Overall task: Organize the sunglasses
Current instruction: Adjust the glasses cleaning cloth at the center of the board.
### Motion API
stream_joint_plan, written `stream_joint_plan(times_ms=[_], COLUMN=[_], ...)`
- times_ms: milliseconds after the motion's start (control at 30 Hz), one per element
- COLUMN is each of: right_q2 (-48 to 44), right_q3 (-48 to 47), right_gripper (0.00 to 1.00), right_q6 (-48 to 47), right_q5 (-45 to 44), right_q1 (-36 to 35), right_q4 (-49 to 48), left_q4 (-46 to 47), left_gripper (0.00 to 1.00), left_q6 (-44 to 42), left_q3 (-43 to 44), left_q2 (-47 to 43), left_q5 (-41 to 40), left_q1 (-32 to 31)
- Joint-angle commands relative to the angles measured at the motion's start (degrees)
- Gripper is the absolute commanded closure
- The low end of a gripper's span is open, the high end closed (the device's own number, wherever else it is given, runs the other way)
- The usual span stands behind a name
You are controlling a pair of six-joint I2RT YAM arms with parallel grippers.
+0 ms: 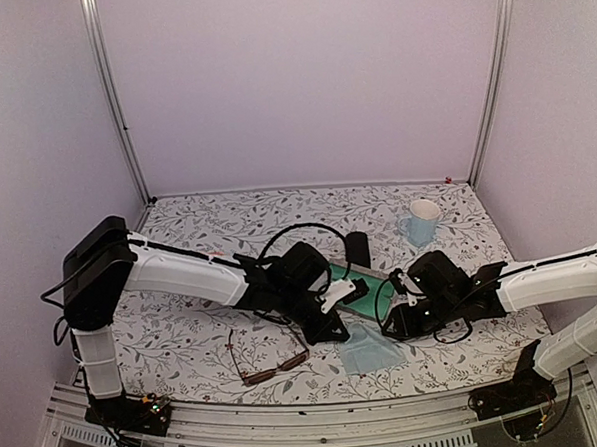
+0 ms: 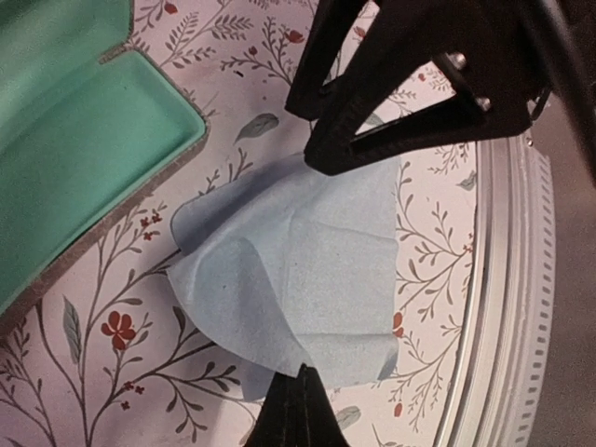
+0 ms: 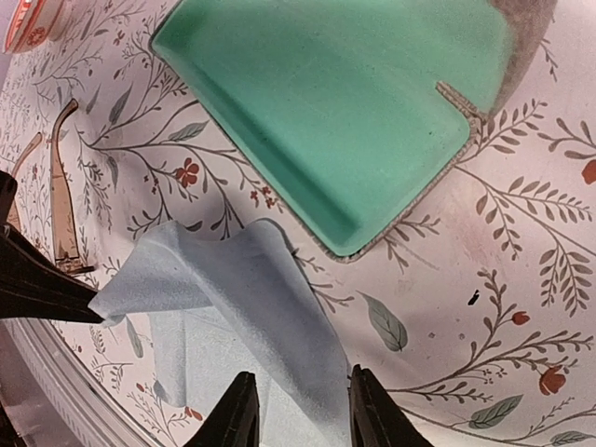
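Floral tabletop (image 1: 184, 330); open green-lined case (image 3: 345, 102) mid-table; blue cloth (image 2: 298, 270) just on its near side, one corner raised. Brown sunglasses (image 1: 271, 362) lie unfolded by the near edge, left of centre, apart from both arms; a pink-red rim (image 3: 33, 23) belongs to a round bowl or cup (barely in view). Left gripper (image 2: 298, 405) pinched together on the cloth's edge; right gripper (image 3: 301, 377) has its fingers apart, a cloth fold between them, unclamped. Judged: frame light and thin, lenses scratch-prone, temples springy; take hold at the bridge or a hinge corner, gently.
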State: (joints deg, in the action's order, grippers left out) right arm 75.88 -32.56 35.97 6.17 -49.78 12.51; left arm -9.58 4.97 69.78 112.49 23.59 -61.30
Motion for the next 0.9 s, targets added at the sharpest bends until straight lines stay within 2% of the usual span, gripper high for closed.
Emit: stream_joint_plan(times_ms=[0,867], right_q2=[-0.5,4.3], right_q3=[0.4,2.3], right_gripper=[0.65,0.64], right_q6=[-0.7,-0.1], right_q5=[-0.6,5.9], right_q1=[0.4,0.5], right_q4=[0.0,-6.4], left_q4=[-4.2,-13.7], left_gripper=[1.0,1.0], left_q6=[-2.8,-3.4], left_q3=[3.4,5.8], left_q2=[2.3,5.2], left_q5=[1.5,-0.3], left_q1=[1.9,7.9])
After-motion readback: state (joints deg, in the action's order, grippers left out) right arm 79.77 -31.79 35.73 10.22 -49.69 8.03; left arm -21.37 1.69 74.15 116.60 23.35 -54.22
